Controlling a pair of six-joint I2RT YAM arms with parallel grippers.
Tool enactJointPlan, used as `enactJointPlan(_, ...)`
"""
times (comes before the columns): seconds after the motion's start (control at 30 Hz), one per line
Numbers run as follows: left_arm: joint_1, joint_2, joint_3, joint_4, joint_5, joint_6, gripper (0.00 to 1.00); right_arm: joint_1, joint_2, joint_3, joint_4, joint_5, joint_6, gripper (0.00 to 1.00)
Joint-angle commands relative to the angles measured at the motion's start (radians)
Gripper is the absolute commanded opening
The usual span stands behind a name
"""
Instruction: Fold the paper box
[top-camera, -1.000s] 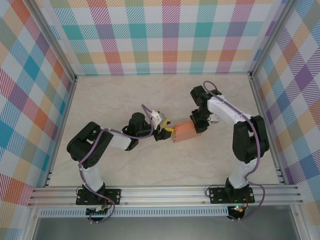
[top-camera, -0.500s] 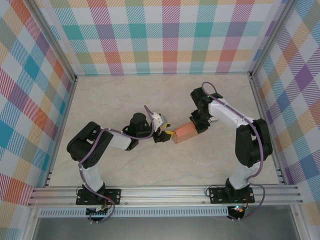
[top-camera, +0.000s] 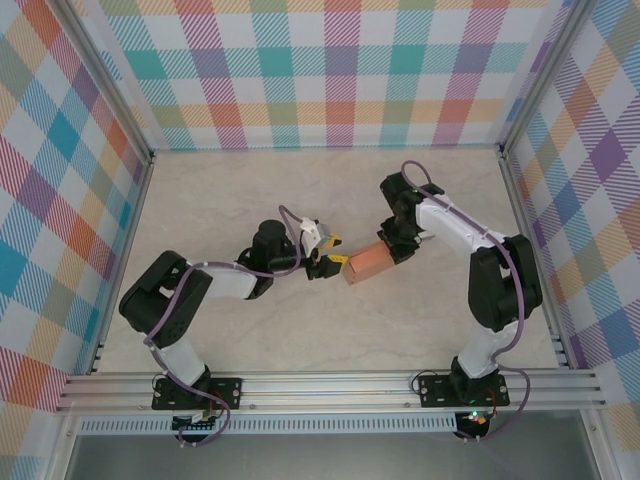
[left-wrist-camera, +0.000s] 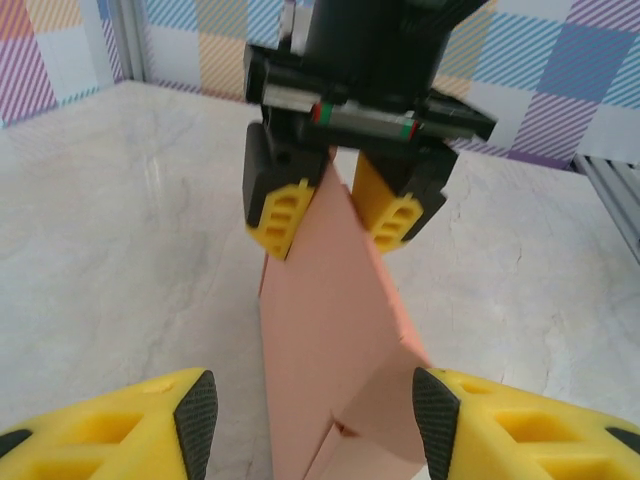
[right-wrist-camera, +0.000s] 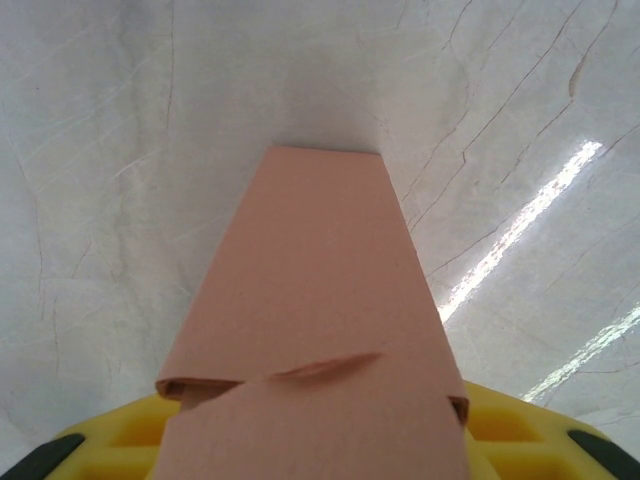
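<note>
1. Paper box (top-camera: 365, 266): a salmon-orange cardboard piece, opened into a box shape. It stands on edge over the middle of the table (top-camera: 250, 200), between the two grippers. Whether it touches the tabletop cannot be told.
2. Right gripper (top-camera: 394, 249): clamped on the box's far end, with a yellow finger (left-wrist-camera: 285, 215) pressed to each face.
3. Left gripper (top-camera: 334, 263): jaws apart, straddling the box's near end. One pad (left-wrist-camera: 432, 408) meets a flap; the other stands clear of the cardboard.
4. Change over the last second: the left arm's elbow has swung outward to the left in the overhead view. The box now shows a narrower face, turned more edge-on. The right arm has barely moved.
5. Container: the box forms a rectangular body with visible depth. The right wrist view shows a slit-like opening at the gripped end; its inside is hidden.
</note>
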Motion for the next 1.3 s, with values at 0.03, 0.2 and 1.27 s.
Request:
enactJointPlan(0.03, 0.011, 0.006, 0.035, -0.05, 0.061, 0.019, 0.57, 0.002, 0.063, 0.001, -0.037, 0.039, 0.003, 0.37)
enactJointPlan(0.2, 0.003, 0.068, 0.081, -0.024, 0.078, -0.003, 0.57, 0.002, 0.08, 0.007, -0.047, 0.013, 0.027, 0.37)
enactJointPlan(1.27, -0.037, 0.053, 0.111, -0.289, 0.019, 0.242, 0.52, 0.005, 0.084, 0.001, -0.024, 0.022, 0.016, 0.33)
